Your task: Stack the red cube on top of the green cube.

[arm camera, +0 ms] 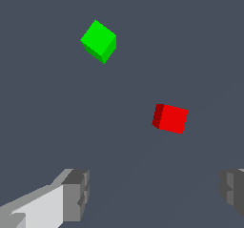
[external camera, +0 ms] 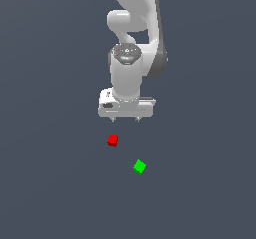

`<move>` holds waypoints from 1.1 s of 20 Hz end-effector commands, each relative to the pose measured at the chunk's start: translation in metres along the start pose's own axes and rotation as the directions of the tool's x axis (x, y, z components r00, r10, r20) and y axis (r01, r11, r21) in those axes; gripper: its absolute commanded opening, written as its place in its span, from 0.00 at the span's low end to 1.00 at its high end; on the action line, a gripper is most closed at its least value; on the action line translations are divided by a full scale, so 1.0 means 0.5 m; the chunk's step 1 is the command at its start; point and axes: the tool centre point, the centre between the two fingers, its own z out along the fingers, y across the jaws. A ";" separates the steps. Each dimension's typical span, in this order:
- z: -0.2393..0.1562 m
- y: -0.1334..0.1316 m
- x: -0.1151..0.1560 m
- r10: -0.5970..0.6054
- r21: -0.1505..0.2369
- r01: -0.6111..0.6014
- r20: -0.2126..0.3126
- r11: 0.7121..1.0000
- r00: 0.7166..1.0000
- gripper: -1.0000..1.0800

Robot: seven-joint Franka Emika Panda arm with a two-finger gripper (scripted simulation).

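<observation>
High exterior, close downward wrist; both cubes shared.

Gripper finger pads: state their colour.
Dark grey pads on the gripper, clearest in the wrist view.

White rounded arm, grey joints, 2 dark-padded fingers.

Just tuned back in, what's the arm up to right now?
The gripper hangs above the floor with its jaws spread wide and nothing between them. The red cube sits on the floor just beyond it, untouched. The green cube lies apart from the red one, turned at an angle, with a clear gap between them. No stacking has happened yet; the red cube hasn't been picked up.
</observation>
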 end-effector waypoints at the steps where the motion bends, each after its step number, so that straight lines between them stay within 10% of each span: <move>1: 0.000 0.000 0.000 0.000 0.000 0.000 0.000 1.000 1.000 0.96; 22: 0.180 0.116 0.044 0.200 0.024 -0.200 -0.012 0.980 0.980 0.96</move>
